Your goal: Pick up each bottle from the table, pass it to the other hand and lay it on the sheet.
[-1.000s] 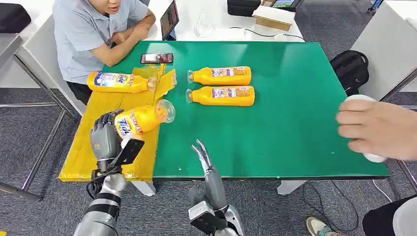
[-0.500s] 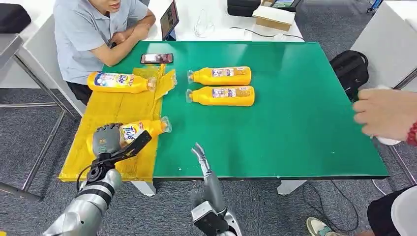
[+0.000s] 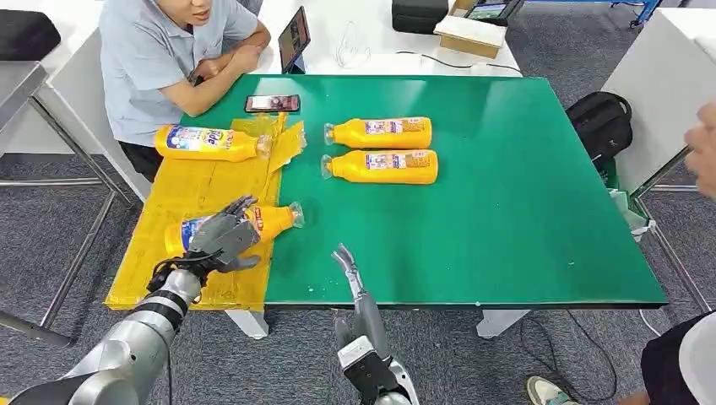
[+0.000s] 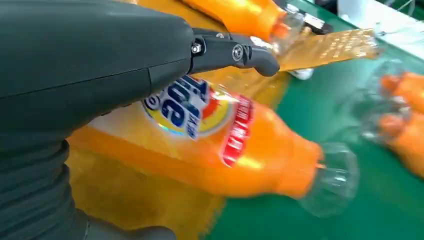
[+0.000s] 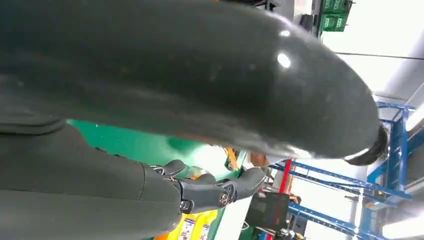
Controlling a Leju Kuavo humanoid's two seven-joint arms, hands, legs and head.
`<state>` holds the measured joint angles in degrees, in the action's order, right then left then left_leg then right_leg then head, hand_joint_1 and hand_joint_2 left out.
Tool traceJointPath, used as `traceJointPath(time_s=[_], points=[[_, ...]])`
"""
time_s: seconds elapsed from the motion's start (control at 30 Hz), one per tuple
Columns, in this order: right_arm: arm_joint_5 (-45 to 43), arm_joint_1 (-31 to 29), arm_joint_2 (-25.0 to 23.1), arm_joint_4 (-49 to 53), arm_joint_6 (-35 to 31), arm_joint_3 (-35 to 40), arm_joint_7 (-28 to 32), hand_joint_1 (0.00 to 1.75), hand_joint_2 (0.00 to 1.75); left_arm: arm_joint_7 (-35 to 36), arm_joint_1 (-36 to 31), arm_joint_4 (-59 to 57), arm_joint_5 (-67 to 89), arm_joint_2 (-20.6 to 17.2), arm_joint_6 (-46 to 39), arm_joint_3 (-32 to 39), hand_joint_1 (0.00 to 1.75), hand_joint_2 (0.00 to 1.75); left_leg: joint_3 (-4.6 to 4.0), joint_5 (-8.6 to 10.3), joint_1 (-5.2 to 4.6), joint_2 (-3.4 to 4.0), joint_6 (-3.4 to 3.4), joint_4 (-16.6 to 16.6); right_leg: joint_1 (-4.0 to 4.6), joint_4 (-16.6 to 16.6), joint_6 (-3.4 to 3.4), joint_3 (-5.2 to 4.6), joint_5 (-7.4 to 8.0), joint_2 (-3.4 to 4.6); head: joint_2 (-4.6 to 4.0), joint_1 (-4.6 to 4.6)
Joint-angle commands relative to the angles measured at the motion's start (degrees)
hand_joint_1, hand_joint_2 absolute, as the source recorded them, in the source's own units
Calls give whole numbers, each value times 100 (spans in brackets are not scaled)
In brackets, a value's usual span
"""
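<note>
An orange bottle (image 3: 266,220) with a clear cap lies on its side on the yellow sheet (image 3: 190,190), cap towards the green table (image 3: 507,211). My left hand (image 3: 221,238) rests over its label end with fingers spread; in the left wrist view the bottle (image 4: 240,145) lies under straight fingers (image 4: 235,50) that do not wrap it. Another bottle (image 3: 207,142) lies at the sheet's far end. Two more bottles (image 3: 380,132) (image 3: 382,165) lie side by side on the table. My right hand (image 3: 346,266) hovers at the table's front edge, fingers straight, holding nothing.
A person sits at the far left corner, arms on the table, with a phone (image 3: 272,103) beside them. Another person's hand (image 3: 702,148) shows at the right edge. A black backpack (image 3: 601,118) lies on the floor to the right.
My left hand brought the bottle down from a tilted hold to lie flat on the sheet, and its fingers spread. The person's hand on the right drew back out of the table area.
</note>
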<state>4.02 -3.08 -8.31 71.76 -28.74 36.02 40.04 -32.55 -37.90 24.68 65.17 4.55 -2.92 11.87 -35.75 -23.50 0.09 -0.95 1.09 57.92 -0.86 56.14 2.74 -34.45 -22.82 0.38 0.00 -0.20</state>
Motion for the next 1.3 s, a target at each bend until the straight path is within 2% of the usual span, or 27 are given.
traceJointPath(time_s=[0.03,0.07,0.1,0.17,0.23,0.27,0.3,0.33,0.43,0.5,0.53,0.57,0.6,0.63,0.67,0.77,0.8,0.83,0.87,0.93,0.97,1.03,1.1,1.2,1.3], points=[[117,-38,13,-124,-280,-80,-4,0,0,-713,524,1062,-1916,393,403,483,0,175,10,-3,2,10,-4,-5,3,-4,-6,7,-1,2,0,0],[92,-23,10,-135,-347,-98,-4,0,0,-739,751,1685,-2347,581,-274,393,0,175,15,-6,3,13,-7,-7,5,-5,-10,12,-3,2,0,0],[92,-23,10,-135,-347,-98,-4,0,0,-739,751,1685,-2347,581,-274,393,0,175,8,-2,4,3,-3,-4,6,-4,-7,9,-5,-8,0,0],[130,-29,56,-92,-499,-2,-4,0,0,-745,1157,2795,-2804,751,-1475,-234,0,175,7,-4,4,4,-3,-2,7,-2,-6,8,-7,-8,0,-2],[529,-104,163,-71,-1030,274,-4,0,0,-745,1444,3620,-3946,871,-1790,-678,0,175,-7,-3,4,10,-2,1,6,0,-3,-8,-5,-6,0,0],[594,-92,163,-27,-1126,229,-4,0,175,-745,1596,3862,-4913,1015,-1469,-701,0,175,-1,-12,6,10,-3,4,8,2,-7,3,-14,-10,0,0],[709,-52,128,-5,-1126,70,-4,0,175,-390,1762,4127,-5870,1052,-856,-851,0,175,-8,-10,5,15,-3,5,7,2,-5,-8,-10,-3,0,-2],[1078,72,-7,94,-1126,-449,-4,0,175,57,1906,4292,-6590,1192,-187,-893,0,175,-16,-5,3,8,-2,0,4,-2,-1,-16,-5,-7,0,0],[1237,157,-3,254,-1126,-1049,-4,0,175,245,2435,4802,-7660,1097,-74,-1414,0,175,-20,-8,0,-1,-3,0,0,-2,1,-19,-10,-7,0,0],[1191,-26,104,-350,-1080,-1458,-4,0,175,522,2817,5037,-8484,1016,66,-1665,0,175,-17,-14,-2,5,1,0,-1,-5,-1,-13,-12,-1,0,2],[1139,-39,181,-316,-1013,-1500,-4,0,175,489,2886,5046,-8517,996,63,-1700,0,175,-18,-12,-3,17,1,-7,-3,-11,1,-18,-6,10,0,0],[1442,-156,238,-747,-940,-1587,-148,0,175,549,3003,5094,-8755,955,105,-1748,0,175,-2,-21,-4,24,0,-9,-2,-15,-2,-2,-11,11,0,0],[2280,-254,335,-1079,-1126,-1779,-424,0,175,839,3152,5100,-9070,903,180,-1815,0,175,-13,-19,-4,17,3,-9,-3,-14,-1,-13,-8,6,0,-2],[2267,-281,348,-1205,-1094,-1890,-317,0,175,816,3218,5088,-9102,870,187,-1866,0,175,-3,-23,-2,19,0,-11,-1,-19,-3,-3,-10,6,0,-2],[2747,-335,382,-1373,-1126,-2105,-419,0,175,673,3301,5077,-8759,781,1,-2016,0,175,-10,-18,-4,14,2,-13,-3,-20,-1,-10,-6,1,0,0],[2950,-434,515,-1506,-1126,-2268,-487,0,175,382,3423,5071,-8325,697,-261,-2191,0,175,-14,-19,-6,13,2,-11,-5,-17,0,-13,-8,3,0,-2],[3888,-531,535,-1594,-1126,-2496,-870,0,175,-116,3461,5221,-7732,718,-879,-2204,0,175,0,-26,-2,19,-1,-11,-1,-18,-6,0,-13,5,0,0],[4536,-646,546,-1712,-1126,-2626,-1124,0,175,-179,3472,5346,-7496,696,-1150,-2230,0,175,-27,-17,-4,8,2,-5,-4,-10,0,-25,-7,-1,0,-4],[4912,-833,585,-2004,-1126,-2647,-1381,0,175,-240,3460,5463,-7199,691,-1532,-2221,0,175,-15,-22,-5,9,0,-6,-4,-10,-4,-12,-13,-2,0,-2],[4816,-1302,652,-2580,-1101,-2483,-1490,0,175,-258,3416,5694,-7014,657,-1804,-2245,0,175,-27,-21,-1,27,1,-1,0,-8,-2,-27,-4,17,0,-2],[5195,-1545,691,-2830,-1126,-2436,-1739,0,175,-258,3387,5800,-6996,636,-1813,-2290,0,175,-29,-21,-1,34,0,0,0,-7,-1,-32,-1,23,0,-4],[5195,-1985,703,-3362,-1126,-2390,-1815,0,175,-271,3316,5882,-6871,640,-1962,-2384,0,175,-34,-17,1,25,0,2,3,-5,-1,-34,0,12,0,-4],[5018,-2356,684,-3818,-1089,-2358,-1782,0,175,-441,3226,5884,-6581,687,-2622,-2402,0,175,-30,-11,-2,20,3,1,0,-4,-2,-29,-1,8,0,-2],[4984,-2576,675,-4078,-1046,-2340,-1887,0,175,-441,3153,5871,-6641,746,-2892,-2359,0,175,-17,-17,-2,40,4,3,1,-1,-6,-19,-4,22,0,-2],[5083,-2768,666,-4443,-958,-2295,-2114,0,175,-291,3074,5791,-6680,678,-2907,-2444,0,175,-24,-11,1,18,4,3,3,-3,-4,-21,-5,1,0,-2]])
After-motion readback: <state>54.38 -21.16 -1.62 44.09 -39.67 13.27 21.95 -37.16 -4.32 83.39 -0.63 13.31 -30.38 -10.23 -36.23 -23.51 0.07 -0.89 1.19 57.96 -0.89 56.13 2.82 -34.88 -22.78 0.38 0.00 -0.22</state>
